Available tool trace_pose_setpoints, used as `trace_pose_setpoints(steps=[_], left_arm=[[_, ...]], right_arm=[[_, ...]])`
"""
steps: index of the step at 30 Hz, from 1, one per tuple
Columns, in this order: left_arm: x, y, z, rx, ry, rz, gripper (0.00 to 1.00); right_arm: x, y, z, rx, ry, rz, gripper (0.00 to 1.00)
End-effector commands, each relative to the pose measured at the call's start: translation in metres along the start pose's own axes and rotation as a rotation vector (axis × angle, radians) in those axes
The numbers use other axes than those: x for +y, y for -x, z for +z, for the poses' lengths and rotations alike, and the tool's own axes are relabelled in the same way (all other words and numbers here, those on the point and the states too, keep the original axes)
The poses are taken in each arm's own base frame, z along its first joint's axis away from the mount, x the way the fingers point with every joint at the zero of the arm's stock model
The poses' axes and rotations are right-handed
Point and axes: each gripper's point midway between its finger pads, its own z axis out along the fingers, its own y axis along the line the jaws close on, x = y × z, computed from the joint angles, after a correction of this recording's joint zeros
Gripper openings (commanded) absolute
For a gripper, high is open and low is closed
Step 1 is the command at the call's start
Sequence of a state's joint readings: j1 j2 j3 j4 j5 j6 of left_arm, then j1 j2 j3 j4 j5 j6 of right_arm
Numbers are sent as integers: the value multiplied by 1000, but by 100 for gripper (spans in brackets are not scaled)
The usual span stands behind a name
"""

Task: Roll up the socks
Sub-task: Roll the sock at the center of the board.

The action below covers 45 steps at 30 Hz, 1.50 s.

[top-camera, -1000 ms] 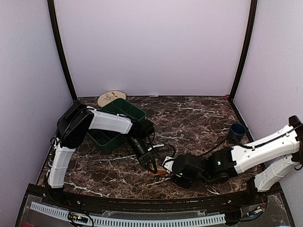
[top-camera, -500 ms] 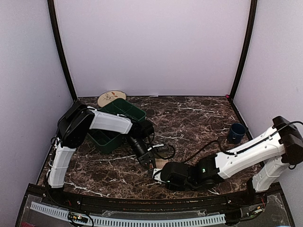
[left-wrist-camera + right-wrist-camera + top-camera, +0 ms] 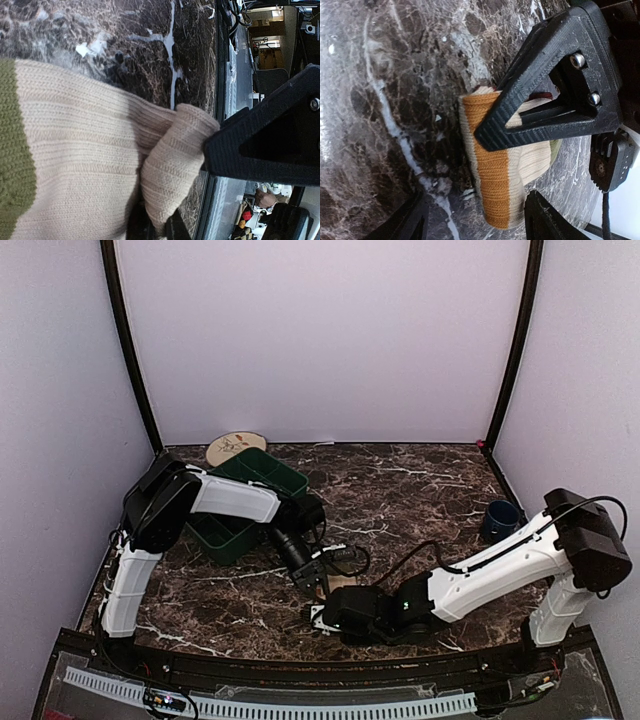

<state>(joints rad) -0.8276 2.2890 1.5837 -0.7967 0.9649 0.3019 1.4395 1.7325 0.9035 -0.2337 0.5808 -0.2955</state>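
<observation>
The left gripper [image 3: 318, 583] is pressed together on a fold of the tan sock [image 3: 90, 165], and its black ridged triangular finger [image 3: 545, 85] lies across the top of the bundle. The right gripper [image 3: 475, 225] stands spread, its two dark fingers wide apart, with the sock lying just ahead of the gap. I cannot tell whether either finger touches the fabric.

The sock is a soft ribbed knit in cream, with a broad orange-brown band at one end and an olive-green patch at the other. It is folded over on itself into a short thick bundle. It lies on the table [image 3: 420, 490] near the front edge, between the two gripper heads.

The tabletop is polished dark brown marble with white veins. A black cable [image 3: 345, 558] loops just behind the left gripper.

Behind the left arm sits a deep green plastic bin [image 3: 262, 475] with compartments. A round beige patterned plate [image 3: 236, 447] stands just beyond it at the back wall. A dark blue cup [image 3: 500, 518] stands well apart at the right edge.
</observation>
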Motion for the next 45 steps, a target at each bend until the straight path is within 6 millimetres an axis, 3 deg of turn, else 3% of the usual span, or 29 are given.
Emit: trace_pose_setpoints(steps=[1, 9, 20, 23, 27, 30, 33, 38, 45], left_arm=[[31, -25, 11, 86, 88, -70, 0], [32, -25, 10, 84, 88, -72, 0], [33, -22, 6, 77, 96, -72, 0], [34, -22, 5, 76, 99, -73, 0], [34, -21, 4, 74, 102, -71, 0], [35, -21, 2, 73, 107, -70, 0], [35, -21, 1, 71, 107, -71, 0], [36, -20, 1, 69, 113, -67, 0], [37, -21, 0, 70, 120, -78, 0]], right_arm=[[-19, 13, 6, -22, -56, 22, 65], [-28, 7, 18, -5, -46, 42, 64], [-13, 2, 30, 15, 34, 46, 61], [-9, -1, 32, 25, 57, 53, 54], [-5, -10, 33, 52, 91, 74, 31], [-8, -19, 33, 81, 86, 94, 29], [-10, -28, 30, 103, 87, 113, 35], [-8, -32, 32, 117, 117, 127, 35], [1, -30, 31, 108, 185, 148, 15]])
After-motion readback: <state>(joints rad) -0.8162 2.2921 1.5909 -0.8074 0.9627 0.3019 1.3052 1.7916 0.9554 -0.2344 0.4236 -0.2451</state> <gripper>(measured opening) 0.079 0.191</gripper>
